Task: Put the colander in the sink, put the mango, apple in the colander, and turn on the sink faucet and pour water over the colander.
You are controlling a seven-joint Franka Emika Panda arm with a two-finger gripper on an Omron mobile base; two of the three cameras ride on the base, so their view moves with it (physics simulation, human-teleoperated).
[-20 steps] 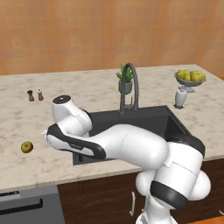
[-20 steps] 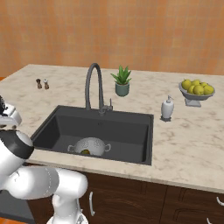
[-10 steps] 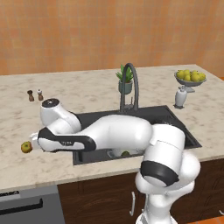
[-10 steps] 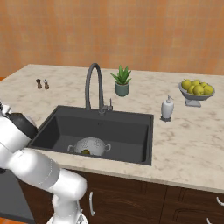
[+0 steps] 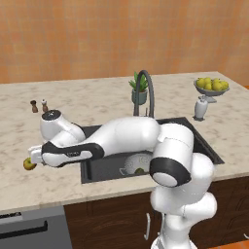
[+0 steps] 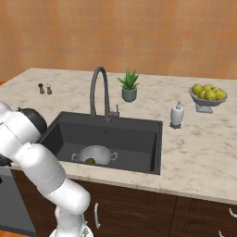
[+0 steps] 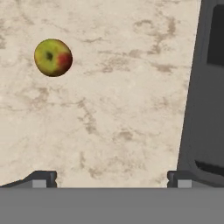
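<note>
Marble counter [image 5: 97, 104] around dark sink [image 6: 134, 136]; colander [image 6: 95, 154] already on basin floor, mango [image 6: 91, 160] inside. Fingers [image 7: 43, 177] spread wide, holding nothing, hovering left of sink near apple [image 7: 53, 57], probably lining up the pick.

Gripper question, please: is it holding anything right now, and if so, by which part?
Nothing is held. The gripper is open above the counter, and the apple lies apart from it.
</note>
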